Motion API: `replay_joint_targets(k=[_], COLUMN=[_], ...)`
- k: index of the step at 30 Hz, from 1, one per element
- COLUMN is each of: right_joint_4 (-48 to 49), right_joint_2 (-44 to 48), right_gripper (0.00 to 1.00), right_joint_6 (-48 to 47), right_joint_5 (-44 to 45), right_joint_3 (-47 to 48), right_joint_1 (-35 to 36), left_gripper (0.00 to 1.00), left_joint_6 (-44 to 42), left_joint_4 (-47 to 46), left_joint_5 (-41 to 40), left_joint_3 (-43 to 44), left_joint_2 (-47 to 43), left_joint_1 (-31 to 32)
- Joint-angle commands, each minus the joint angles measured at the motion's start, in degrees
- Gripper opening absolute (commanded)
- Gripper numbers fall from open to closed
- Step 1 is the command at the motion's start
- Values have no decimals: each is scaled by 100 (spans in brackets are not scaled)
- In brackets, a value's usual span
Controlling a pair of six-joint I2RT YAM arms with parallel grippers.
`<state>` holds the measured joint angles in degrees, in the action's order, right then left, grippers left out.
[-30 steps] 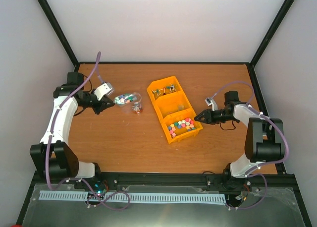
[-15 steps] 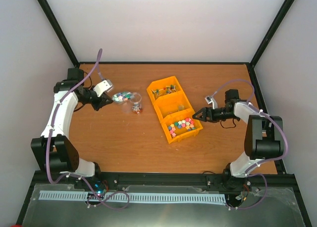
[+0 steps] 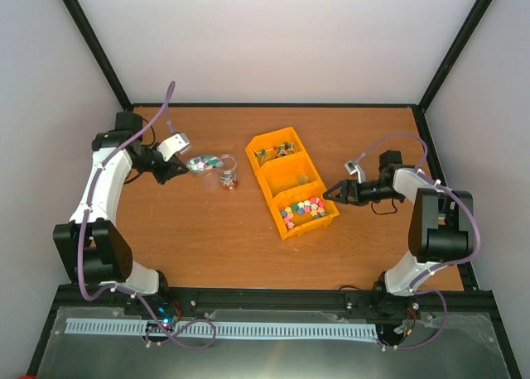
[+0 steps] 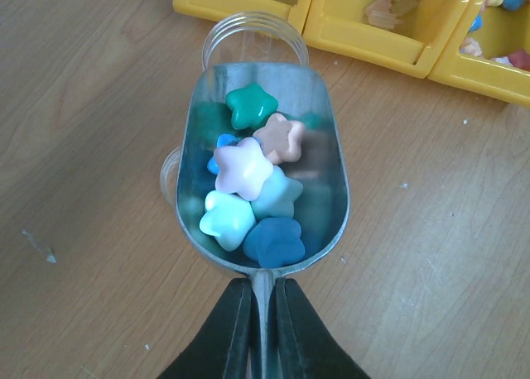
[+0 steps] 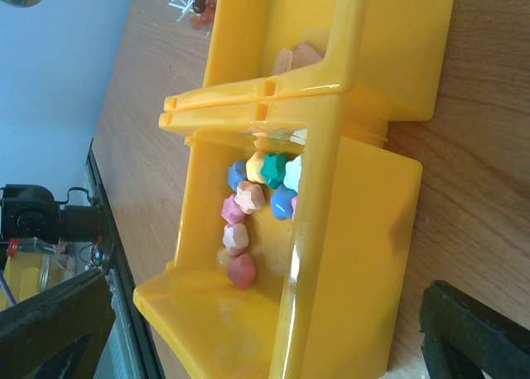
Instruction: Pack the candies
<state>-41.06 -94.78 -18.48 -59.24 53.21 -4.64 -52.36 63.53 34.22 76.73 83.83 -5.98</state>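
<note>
My left claw (image 4: 263,329) is clenched on the thin handle of a metal scoop (image 4: 263,106), with both black fingers (image 4: 224,333) pressed against it from the two sides. The scoop is level above the wooden table (image 3: 373,139), at the left side and well apart from my right arm. In its bowl lies a small heap of star-shaped candies (image 4: 248,180): one green, one beige, one pale pink, two mint, one dark blue, and a bright blue one half hidden under the others. Just past the front lip of the scoop I see the threaded neck of a clear jar (image 4: 255,33). I cannot tell if the jar stands upright or lies on its side.

The yellow bin (image 3: 277,137) is in the middle of the table, turned a little, and it has three compartments in a row. The nearest compartment holds more candies, pink, blue, green, yellow and white, gathered against the divider wall. The middle one holds a few pale pieces that I cannot name.

My right claw (image 3: 330,194) is released, its fingers spread wide. It points at the right wall of the bin, just beside the nearest compartment. I cannot tell if it touches the wall.
</note>
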Motion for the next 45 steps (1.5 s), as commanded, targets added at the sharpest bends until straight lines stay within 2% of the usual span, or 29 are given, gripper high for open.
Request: replay_joint_targets(k=[1,13,45], right_joint_4=[-67,-104,-7], right_joint_2=[-53,-119,-160], right_gripper=[100,100,100], right_joint_6=[-121,-154,-46], right_joint_5=[-149,-228,-251], right_joint_3=[128,137,106], right_joint_1=[-99,-168,-207], left_gripper=[1,1,1], left_joint_6=[-183,-143,-191], left_joint_4=[124,188,609], left_joint_5=[-71,-462,-935], left_joint_3=[350,558,978], left_joint_2=[69,216,400], left_joint_1=[105,380,586])
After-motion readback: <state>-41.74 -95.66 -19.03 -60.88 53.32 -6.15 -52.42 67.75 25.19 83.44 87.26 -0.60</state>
